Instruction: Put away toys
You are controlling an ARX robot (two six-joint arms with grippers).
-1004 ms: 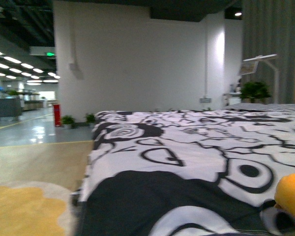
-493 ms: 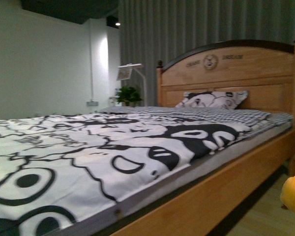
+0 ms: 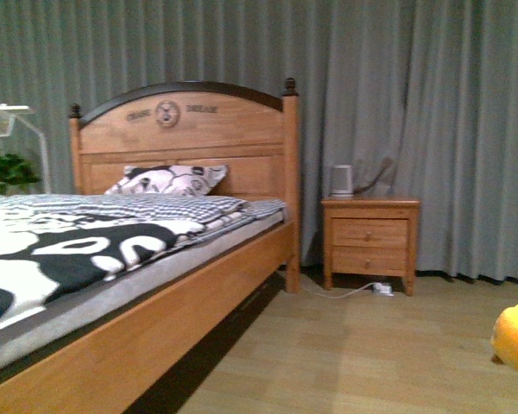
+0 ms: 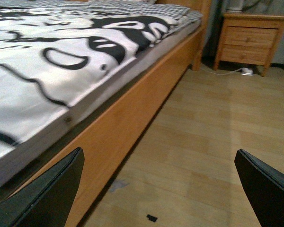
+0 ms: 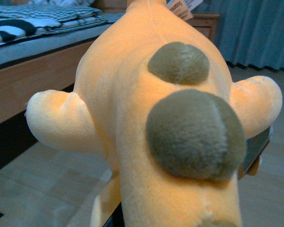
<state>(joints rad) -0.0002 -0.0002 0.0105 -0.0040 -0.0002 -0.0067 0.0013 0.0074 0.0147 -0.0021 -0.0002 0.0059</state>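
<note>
The orange plush animal hangs above the floor in the right gripper. The toy mostly hides the jaws, but I judge them clamped on it. The left gripper has its jaws apart and empty. To carry well, grip firmly and pass clear of the wooden bed and nightstand.

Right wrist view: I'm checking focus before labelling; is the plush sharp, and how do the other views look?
Right wrist view: the plush toy fills the frame, fairly sharp, background soft. Left wrist view: bedspread blurred and washed out. Front view: dim, slightly soft, nightstand readable.
</note>
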